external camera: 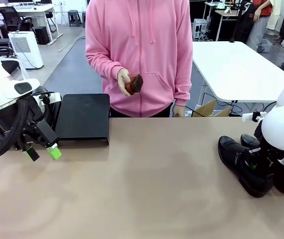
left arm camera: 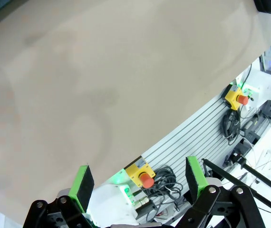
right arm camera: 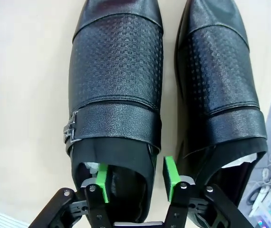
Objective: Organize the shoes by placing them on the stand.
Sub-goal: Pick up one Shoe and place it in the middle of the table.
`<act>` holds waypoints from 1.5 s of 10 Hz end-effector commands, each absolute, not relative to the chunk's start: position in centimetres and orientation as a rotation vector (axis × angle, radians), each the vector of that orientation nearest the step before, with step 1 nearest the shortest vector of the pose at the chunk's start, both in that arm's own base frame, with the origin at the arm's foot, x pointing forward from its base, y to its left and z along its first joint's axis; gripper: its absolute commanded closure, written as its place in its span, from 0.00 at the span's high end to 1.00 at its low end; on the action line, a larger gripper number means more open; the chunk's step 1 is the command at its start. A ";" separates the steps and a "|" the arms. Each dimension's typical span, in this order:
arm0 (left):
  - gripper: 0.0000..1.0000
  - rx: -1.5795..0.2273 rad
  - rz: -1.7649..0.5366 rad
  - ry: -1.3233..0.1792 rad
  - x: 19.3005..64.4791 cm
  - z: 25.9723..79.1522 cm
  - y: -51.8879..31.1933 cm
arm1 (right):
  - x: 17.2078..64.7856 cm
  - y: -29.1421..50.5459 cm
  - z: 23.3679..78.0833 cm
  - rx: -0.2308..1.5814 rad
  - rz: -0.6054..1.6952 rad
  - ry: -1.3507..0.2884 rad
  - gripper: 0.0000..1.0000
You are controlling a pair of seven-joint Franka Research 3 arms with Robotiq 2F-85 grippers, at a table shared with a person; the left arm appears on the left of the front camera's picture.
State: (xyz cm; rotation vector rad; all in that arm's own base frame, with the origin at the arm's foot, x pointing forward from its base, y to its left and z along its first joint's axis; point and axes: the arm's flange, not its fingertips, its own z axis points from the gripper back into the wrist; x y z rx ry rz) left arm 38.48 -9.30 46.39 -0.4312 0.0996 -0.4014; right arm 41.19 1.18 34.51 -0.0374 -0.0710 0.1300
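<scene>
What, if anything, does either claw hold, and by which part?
Nothing yet. Left claw is open, empty. Right claw is open, straddling the side wall of the black glossy leather shoe's opening.

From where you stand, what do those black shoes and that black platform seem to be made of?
The shoes: probably leather, black, soft sheen, embossed grid pattern; the buckle looks like metal. The stand: matte black, smooth, rounded corners; painted metal or plastic, cannot tell.

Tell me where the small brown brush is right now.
In the front view, the brush is in the person's hand, held in front of the pink hoodie, above and to the right of the black stand.
</scene>
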 end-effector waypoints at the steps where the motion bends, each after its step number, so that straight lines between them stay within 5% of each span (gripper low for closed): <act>1: 1.00 -0.450 -0.402 0.080 38.3 46.2 -9.3 | 40.4 0.9 33.6 -0.038 0.152 -0.092 0.27; 3: 1.00 -0.450 -0.402 0.080 38.3 46.2 -9.3 | 40.5 0.9 33.2 -0.040 0.157 -0.085 0.00; 10: 1.00 -0.450 -0.402 0.080 38.3 46.2 -9.3 | 39.2 3.6 37.9 -0.103 0.045 -0.114 0.00; 15: 1.00 -0.450 -0.402 0.080 38.3 46.2 -9.3 | 33.6 18.8 46.2 0.035 -0.107 -0.262 0.00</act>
